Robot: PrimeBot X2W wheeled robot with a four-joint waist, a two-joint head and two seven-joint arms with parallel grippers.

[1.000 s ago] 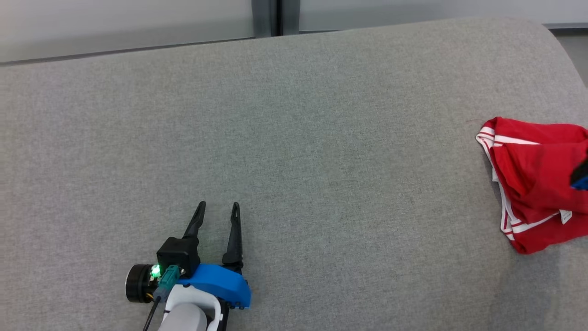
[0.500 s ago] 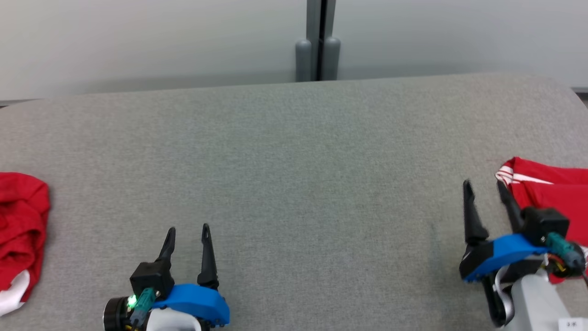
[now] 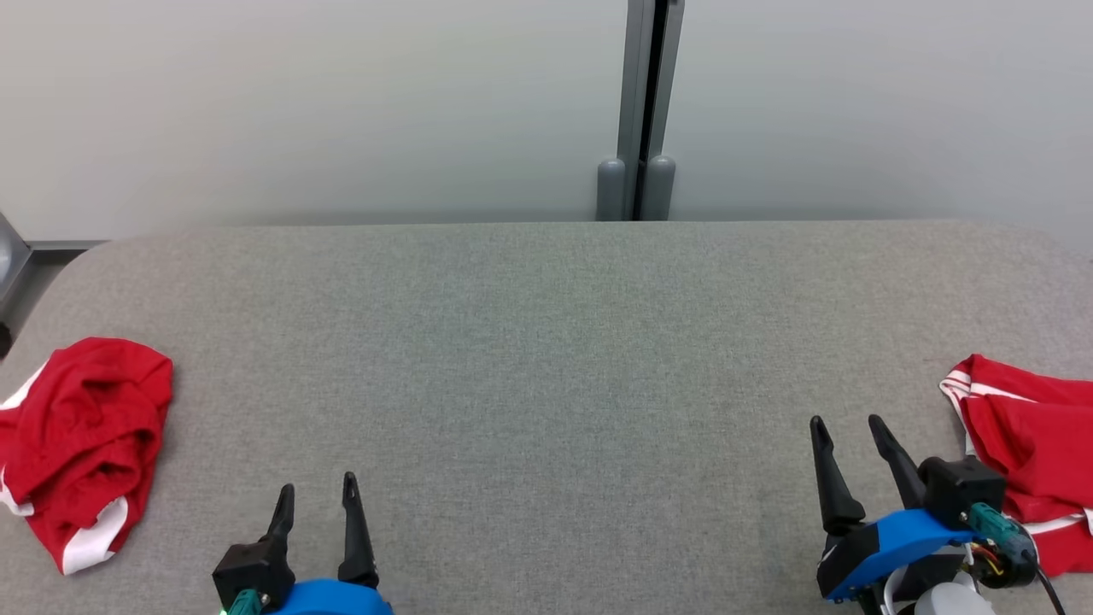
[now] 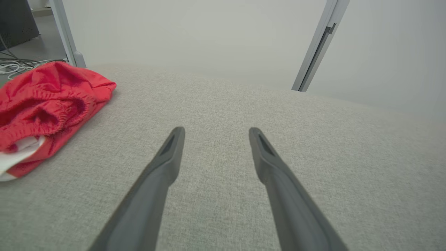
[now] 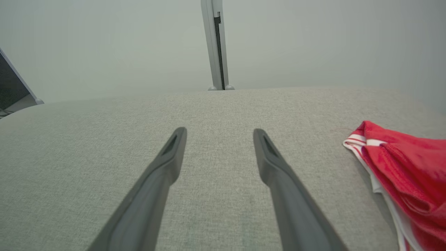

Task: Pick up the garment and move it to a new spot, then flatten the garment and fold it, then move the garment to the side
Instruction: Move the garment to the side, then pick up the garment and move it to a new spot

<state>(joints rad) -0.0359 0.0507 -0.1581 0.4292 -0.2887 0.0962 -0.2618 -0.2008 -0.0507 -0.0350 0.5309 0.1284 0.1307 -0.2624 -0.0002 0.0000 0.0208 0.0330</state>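
Left jaws are at the lower left of the head view, wide open and empty: the left fingers [image 3: 352, 530] point up the frame over bare grey tabletop [image 3: 546, 359] with nothing between them. Right jaws are at the lower right, equally wide and also empty; the right fingers [image 3: 830, 478] tilt slightly toward the robot's left. Neither set of tips touches the fabric surface. There are two red pieces on the tabletop, well apart at opposite ends. The crumpled red garment [image 3: 85, 427] lies bunched in a heap near the left edge, white trim showing at its lower side, off to the left of the left jaws and not touching them. In the left wrist view the same heap [image 4: 48, 101] shows a gathered elastic band and sits left of the fingers with clear tabletop between. The striped red garment [image 3: 1033, 436] lies at the right edge, flatter, with white stripes along its border, partly cut off by the frame. It is just beside the right jaws on their outer side, and part of it is hidden behind the wrist hardware. The right wrist view puts it [image 5: 407, 164] right of the fingers, close but apart. The middle of the tabletop is plain grey cloth. Behind the far edge are pale wall panels [image 3: 341, 102] joined by a grey post [image 3: 639, 102]. Some cables [image 4: 14, 64] lie on the floor past the left end.
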